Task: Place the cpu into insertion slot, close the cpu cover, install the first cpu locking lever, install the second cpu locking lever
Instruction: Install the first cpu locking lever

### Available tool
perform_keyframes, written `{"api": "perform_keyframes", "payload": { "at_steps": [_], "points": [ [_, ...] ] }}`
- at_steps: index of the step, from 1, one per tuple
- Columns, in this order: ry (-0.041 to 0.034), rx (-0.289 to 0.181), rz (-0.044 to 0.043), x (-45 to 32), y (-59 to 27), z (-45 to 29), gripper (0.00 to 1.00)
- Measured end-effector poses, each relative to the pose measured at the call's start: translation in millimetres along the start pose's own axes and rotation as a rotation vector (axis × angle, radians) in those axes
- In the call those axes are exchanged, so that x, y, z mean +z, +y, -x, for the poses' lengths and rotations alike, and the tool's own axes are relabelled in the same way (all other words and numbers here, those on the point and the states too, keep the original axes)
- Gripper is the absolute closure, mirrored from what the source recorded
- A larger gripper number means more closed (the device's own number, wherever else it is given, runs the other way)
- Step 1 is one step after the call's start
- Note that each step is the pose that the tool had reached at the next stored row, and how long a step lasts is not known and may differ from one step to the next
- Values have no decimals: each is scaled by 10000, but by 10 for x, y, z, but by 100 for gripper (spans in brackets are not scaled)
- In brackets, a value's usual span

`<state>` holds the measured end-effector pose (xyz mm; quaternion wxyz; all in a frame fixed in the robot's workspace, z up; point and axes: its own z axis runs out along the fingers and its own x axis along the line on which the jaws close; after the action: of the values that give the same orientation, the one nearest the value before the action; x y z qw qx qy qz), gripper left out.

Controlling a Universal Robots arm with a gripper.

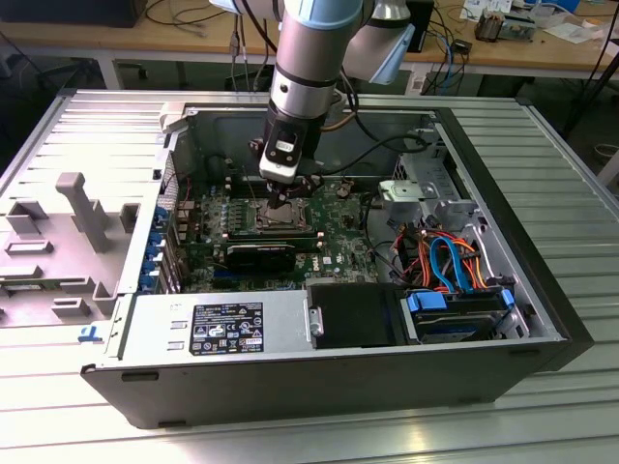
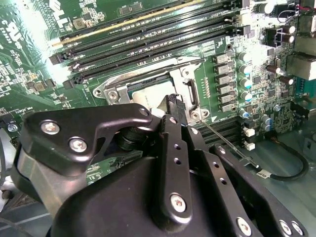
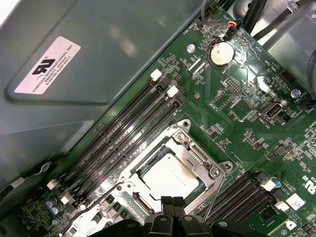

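The insertion slot (image 3: pixel 183 126) sits on the green board between banks of black memory slots. In it lies the cpu (image 3: pixel 170 176), pale and square, also seen in the second wrist view (image 2: pixel 144 97). The cpu cover (image 3: pixel 200 157), a silver frame, lies flat around the chip, which shows through its window. A thin wire locking lever (image 2: pixel 229 144) runs out from the socket's corner over the board. My gripper (image 3: pixel 170 201) is shut, its tips together right at the socket's edge with nothing visible between them. In the exterior view the gripper (image 1: pixel 285 201) reaches down into the case over the socket.
The open computer case (image 1: pixel 542 290) lies on a ribbed metal table. A power supply (image 1: pixel 218 329) and a drive bay with orange and blue cables (image 1: pixel 450 266) fill its near side. A grey case wall (image 3: pixel 98 74) stands close beside the memory slots (image 3: pixel 123 133).
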<state>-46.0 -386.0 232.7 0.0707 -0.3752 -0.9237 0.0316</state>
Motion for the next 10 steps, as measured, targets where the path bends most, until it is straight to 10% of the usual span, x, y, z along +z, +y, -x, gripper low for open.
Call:
{"api": "perform_keyframes", "payload": {
  "at_steps": [10],
  "points": [
    [-35, -306, -33, 0, 0, 0, 89]
  ]
}}
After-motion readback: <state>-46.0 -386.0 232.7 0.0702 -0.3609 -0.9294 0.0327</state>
